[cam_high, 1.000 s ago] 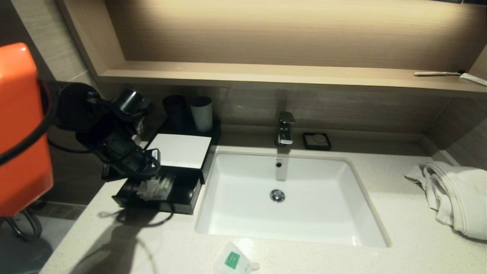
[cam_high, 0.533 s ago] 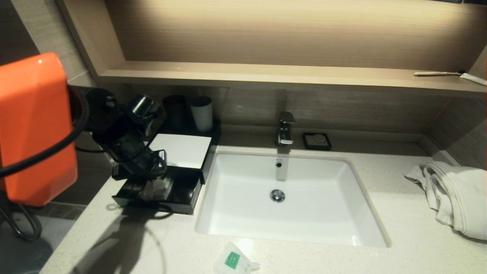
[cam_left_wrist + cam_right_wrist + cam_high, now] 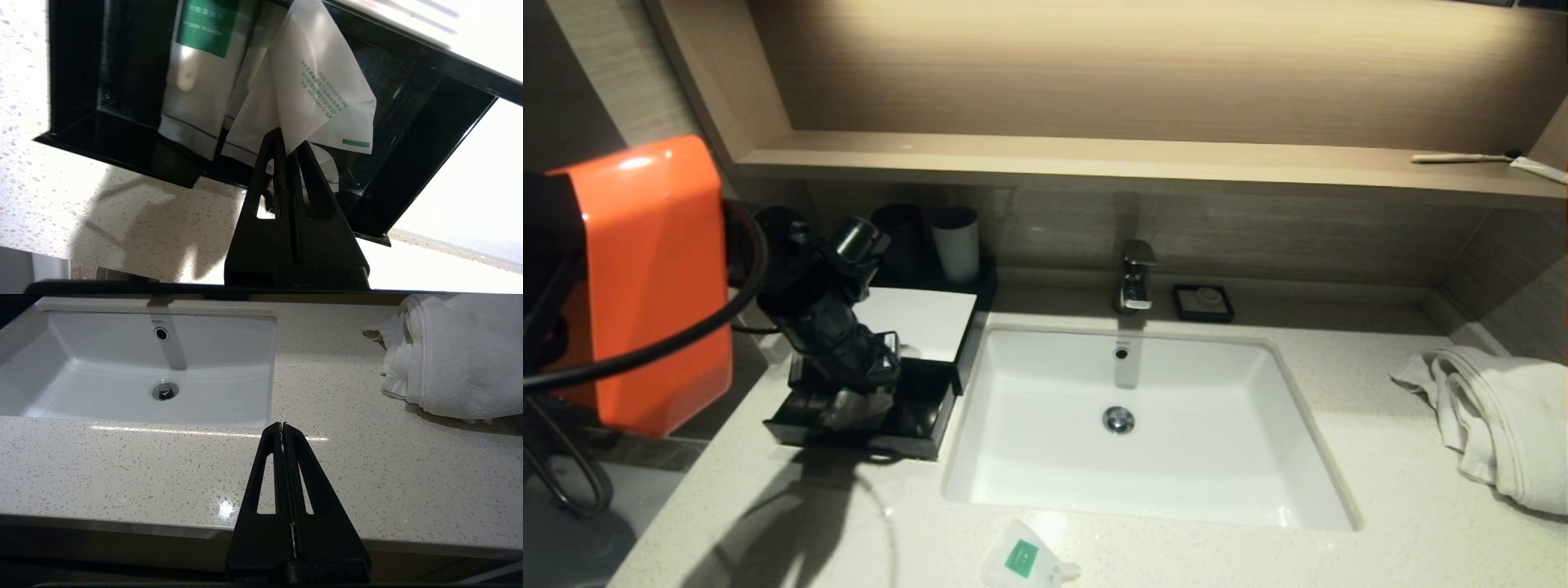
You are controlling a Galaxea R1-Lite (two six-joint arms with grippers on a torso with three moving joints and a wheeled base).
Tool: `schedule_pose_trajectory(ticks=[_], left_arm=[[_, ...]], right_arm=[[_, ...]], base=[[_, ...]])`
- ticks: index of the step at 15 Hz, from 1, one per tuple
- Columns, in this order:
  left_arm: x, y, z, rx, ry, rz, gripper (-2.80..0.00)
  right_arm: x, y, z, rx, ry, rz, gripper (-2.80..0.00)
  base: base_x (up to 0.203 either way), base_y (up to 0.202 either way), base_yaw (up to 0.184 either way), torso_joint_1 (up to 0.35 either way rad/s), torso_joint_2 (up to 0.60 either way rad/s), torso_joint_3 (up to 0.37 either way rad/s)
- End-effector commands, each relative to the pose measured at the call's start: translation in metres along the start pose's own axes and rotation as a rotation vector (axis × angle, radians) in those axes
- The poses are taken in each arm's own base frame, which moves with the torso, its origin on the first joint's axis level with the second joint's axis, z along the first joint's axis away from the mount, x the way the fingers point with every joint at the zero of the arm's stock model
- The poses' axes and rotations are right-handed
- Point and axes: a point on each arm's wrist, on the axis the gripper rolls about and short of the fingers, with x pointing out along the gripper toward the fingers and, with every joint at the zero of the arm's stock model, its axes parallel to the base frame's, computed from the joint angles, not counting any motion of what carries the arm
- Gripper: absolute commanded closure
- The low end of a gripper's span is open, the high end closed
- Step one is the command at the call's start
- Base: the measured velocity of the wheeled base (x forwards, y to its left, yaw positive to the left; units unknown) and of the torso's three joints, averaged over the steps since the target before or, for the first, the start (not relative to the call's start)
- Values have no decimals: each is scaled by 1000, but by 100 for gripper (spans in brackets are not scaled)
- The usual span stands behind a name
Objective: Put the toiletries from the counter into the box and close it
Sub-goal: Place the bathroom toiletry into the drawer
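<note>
One sachet (image 3: pixel 322 81) hangs pinched in your shut left gripper (image 3: pixel 288 143), which has swung over the box's (image 3: pixel 915 322) open drawer; another sachet (image 3: pixel 1023 560) waits on the counter (image 3: pixel 1258 555), so release next.

Landmark: basin (image 3: pixel 1143 425). Left of it, open drawer (image 3: pixel 907 425) of box (image 3: pixel 915 322) is crowded: left gripper (image 3: pixel 870 384) pinches sachet (image 3: pixel 318 85) over it, another packet (image 3: pixel 196 81) inside. Cups (image 3: pixel 956 241) block behind box. Counter (image 3: pixel 1380 490) right of basin is bare up to towel (image 3: pixel 1503 416). In front: one sachet (image 3: pixel 1025 562).
</note>
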Motion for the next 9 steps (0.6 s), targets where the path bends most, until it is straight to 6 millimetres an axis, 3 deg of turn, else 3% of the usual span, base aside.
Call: schedule_pose_trajectory(ticks=[1,9], left_arm=[[7,-4,-2,9,19,6,0],[19,-27,-3,55,39,-8,0]], right_arm=[[0,0,0,0,0,0,0],[0,0,0,0,0,0,0]], base=[[0,0,0,0,0,0],[0,0,0,0,0,0]])
